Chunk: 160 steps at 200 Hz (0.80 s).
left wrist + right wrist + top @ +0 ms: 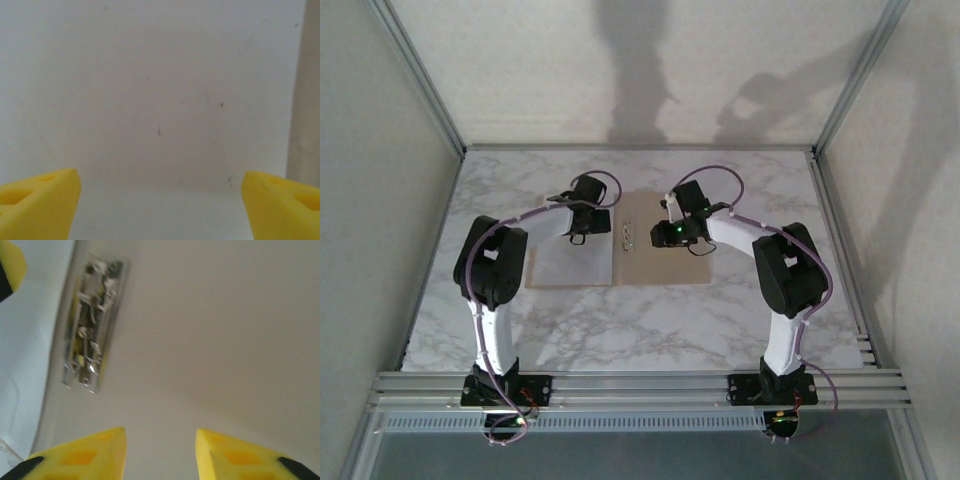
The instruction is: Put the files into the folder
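**Left pincer (pixel 160 176) and right pincer (pixel 160 432) both released: files look placed, cover not closed**

Left pincer: yellow fingers spread wide with nothing between them, hovering close over the thin white rectangular paper sheets (pixel 150 90). Right pincer: fingers partly apart and nothing grasped, over the bare right leaf of the flat tan-brown cardboard folder (pixel 225 340).

Step, my read: the sheets lie on the folder's left leaf, directly below the left pincer. The folder lies open and flat, so closing it is what's left.

Next move needs a finger under the thin outer edge of the leaf beneath the right pincer, then lift and swing it over the spine. Left pincer should clear out first or it blocks the leaf. That edge looks flush to the white-grey veined marble tabletop (pixel 650 330), so there's a slip risk.

Look: sheets are plain and flat, no curl visible. Their edge stops just beside the small shiny metal clip fastener (pixel 92 322), ahead-left of the right pincer's fingers. Can't tell if the clip holds them.
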Motion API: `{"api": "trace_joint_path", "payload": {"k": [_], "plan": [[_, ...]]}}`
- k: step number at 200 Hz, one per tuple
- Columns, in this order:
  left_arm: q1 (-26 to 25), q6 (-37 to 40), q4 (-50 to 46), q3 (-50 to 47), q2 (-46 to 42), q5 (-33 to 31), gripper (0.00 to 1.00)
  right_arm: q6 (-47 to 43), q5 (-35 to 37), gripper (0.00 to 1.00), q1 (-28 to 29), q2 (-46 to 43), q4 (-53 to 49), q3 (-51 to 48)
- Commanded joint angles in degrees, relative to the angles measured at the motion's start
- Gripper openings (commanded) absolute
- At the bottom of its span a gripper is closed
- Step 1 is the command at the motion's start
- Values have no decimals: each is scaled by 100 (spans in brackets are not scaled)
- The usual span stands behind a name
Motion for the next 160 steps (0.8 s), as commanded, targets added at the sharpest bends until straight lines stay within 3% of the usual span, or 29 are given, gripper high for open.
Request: {"api": "trace_joint_path", "payload": {"k": [1, 124, 160], "plan": [[-13, 111, -120, 172, 176, -346, 83, 149, 138, 41, -64, -236, 193, -186], [279, -158, -7, -388, 83, -407, 82, 541, 211, 41, -108, -277, 532, -935], [309, -6, 61, -376, 5, -136, 82, 617, 235, 41, -106, -334, 590, -1029]]}}
